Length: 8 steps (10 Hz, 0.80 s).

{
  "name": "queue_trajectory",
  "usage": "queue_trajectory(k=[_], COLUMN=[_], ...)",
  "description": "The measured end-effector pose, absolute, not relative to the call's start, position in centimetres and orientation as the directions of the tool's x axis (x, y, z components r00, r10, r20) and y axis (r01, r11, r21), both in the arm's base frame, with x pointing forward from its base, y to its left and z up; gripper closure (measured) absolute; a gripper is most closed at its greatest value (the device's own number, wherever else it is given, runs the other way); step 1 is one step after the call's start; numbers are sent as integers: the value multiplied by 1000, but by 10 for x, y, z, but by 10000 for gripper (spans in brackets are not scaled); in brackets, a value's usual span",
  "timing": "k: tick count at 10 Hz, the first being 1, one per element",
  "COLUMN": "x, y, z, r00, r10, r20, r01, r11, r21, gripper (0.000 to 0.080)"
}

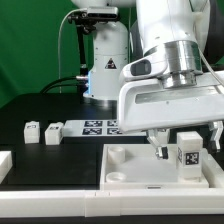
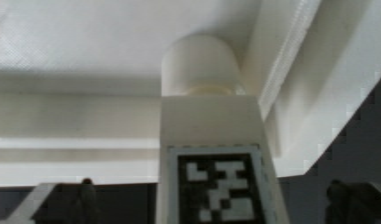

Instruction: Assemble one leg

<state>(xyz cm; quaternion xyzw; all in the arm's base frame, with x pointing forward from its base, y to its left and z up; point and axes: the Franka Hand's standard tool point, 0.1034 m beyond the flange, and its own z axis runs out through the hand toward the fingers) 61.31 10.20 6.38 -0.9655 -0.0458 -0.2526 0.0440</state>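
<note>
A white leg (image 1: 188,150) with a black-and-white tag stands upright at the corner of the white tabletop (image 1: 130,168) on the exterior view's right. My gripper (image 1: 188,138) is right above it, open, one finger on each side with a gap to the leg. In the wrist view the leg (image 2: 212,130) fills the middle, its rounded end toward the tabletop's raised rim (image 2: 98,110). The dark fingertips (image 2: 73,198) stand apart from the leg, and my gripper (image 2: 208,205) straddles it. Two more legs (image 1: 32,130) (image 1: 52,131) lie on the black table at the exterior view's left.
The marker board (image 1: 98,126) lies behind the tabletop, in front of the arm's base (image 1: 105,70). Another white part (image 1: 5,162) shows at the left edge. A green backdrop stands behind.
</note>
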Motion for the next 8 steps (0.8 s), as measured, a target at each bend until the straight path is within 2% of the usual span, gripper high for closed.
queue_trajectory(k=[5, 8], x=[614, 615], y=[97, 98], z=[66, 75], r00=[900, 991], r10=[61, 85], r20=[432, 105], r01=[102, 98], r11=[-992, -987], r21=[-72, -125], gripper=[150, 150])
